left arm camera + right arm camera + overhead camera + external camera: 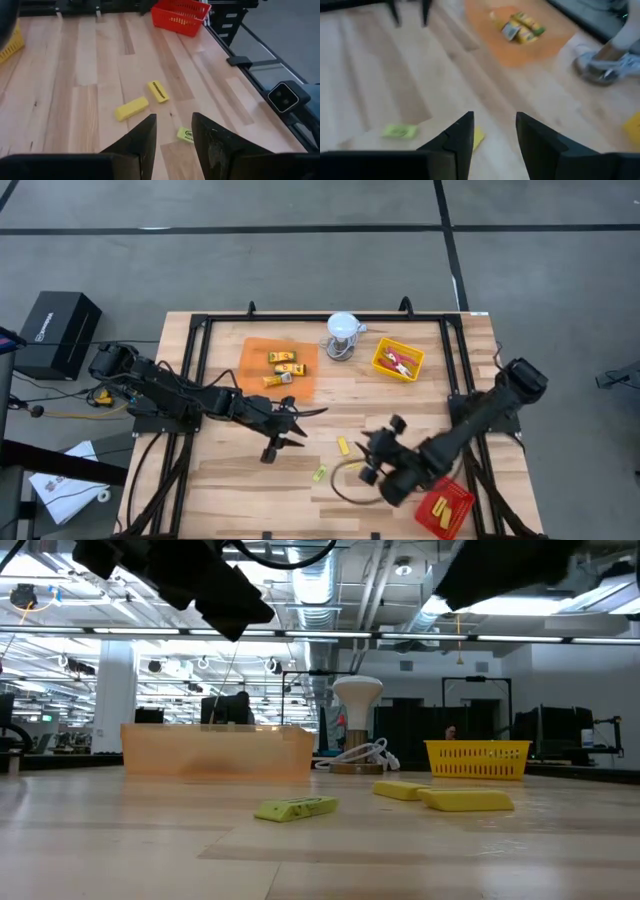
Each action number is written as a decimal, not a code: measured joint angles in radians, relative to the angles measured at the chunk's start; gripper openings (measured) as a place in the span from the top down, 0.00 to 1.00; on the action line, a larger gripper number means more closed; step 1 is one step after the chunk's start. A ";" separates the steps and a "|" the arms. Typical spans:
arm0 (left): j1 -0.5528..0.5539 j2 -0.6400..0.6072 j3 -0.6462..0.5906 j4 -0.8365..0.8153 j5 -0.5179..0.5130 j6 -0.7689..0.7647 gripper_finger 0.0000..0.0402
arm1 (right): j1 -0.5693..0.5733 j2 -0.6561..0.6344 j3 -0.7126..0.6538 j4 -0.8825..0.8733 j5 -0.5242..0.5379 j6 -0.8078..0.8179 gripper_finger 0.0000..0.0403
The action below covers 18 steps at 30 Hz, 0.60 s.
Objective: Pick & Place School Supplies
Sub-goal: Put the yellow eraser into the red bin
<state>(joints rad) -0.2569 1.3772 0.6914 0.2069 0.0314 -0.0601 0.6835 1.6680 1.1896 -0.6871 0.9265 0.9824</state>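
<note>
Three small supplies lie flat on the bare wood between the arms: a yellow block [131, 108], a yellow packet with a dark label [158, 91] and a yellow-green packet [185, 134]. In the high view the yellow block [342, 446] and the yellow-green packet [320, 474] show. My left gripper [303, 423] hovers open to their left, above the table. My right gripper [364, 458] hovers open just to their right; a yellow piece [477, 137] shows next to its finger. More yellow packets [284, 367] lie in the orange tray [255, 355]. Red-handled tools [402, 362] lie in the yellow tray [381, 360].
A white domed object [343, 332] with a cord stands at the far edge between the orange and yellow trays. A red tray [445, 510] holding two yellow items sits at the near right corner. A dark cable loop [345, 485] lies beside the right gripper. Black frame rails border the table.
</note>
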 joint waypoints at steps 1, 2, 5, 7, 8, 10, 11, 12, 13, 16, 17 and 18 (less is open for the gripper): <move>0.000 0.000 0.000 0.003 -0.004 0.000 0.71 | -0.020 0.002 0.000 0.004 0.001 -0.027 0.67; 0.000 0.000 0.000 0.004 -0.007 0.000 0.71 | -0.037 0.006 0.000 0.007 0.003 -0.049 0.68; 0.000 0.000 -0.001 0.013 -0.016 -0.001 0.71 | -0.074 0.007 -0.046 0.074 0.010 -0.096 0.70; 0.000 0.000 -0.017 0.055 -0.020 -0.001 0.71 | -0.090 0.007 -0.105 0.160 0.006 -0.122 0.71; 0.000 0.000 -0.033 0.098 -0.022 -0.001 0.71 | -0.097 0.005 -0.139 0.208 0.000 -0.127 0.71; 0.002 0.001 -0.081 0.218 -0.029 -0.005 0.71 | -0.106 0.001 -0.209 0.325 -0.008 -0.130 0.71; 0.005 0.001 -0.108 0.285 -0.036 -0.007 0.71 | -0.111 0.001 -0.244 0.385 -0.010 -0.139 0.71; 0.010 0.001 -0.135 0.346 -0.043 -0.019 0.71 | -0.116 0.000 -0.281 0.441 -0.011 -0.160 0.71; 0.018 0.001 -0.162 0.400 -0.048 -0.033 0.71 | -0.123 -0.001 -0.315 0.496 -0.017 -0.181 0.71; 0.046 0.001 -0.238 0.509 -0.087 -0.093 0.71 | -0.162 -0.009 -0.405 0.689 -0.078 -0.247 0.71; 0.053 0.001 -0.261 0.536 -0.100 -0.109 0.71 | -0.179 -0.009 -0.438 0.759 -0.113 -0.269 0.71; 0.058 0.001 -0.283 0.561 -0.113 -0.130 0.71 | -0.198 -0.008 -0.473 0.825 -0.147 -0.293 0.71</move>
<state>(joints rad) -0.1987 1.3781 0.4088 0.7682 -0.0818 -0.1897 0.4858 1.6595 0.7168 0.1374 0.7791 0.6899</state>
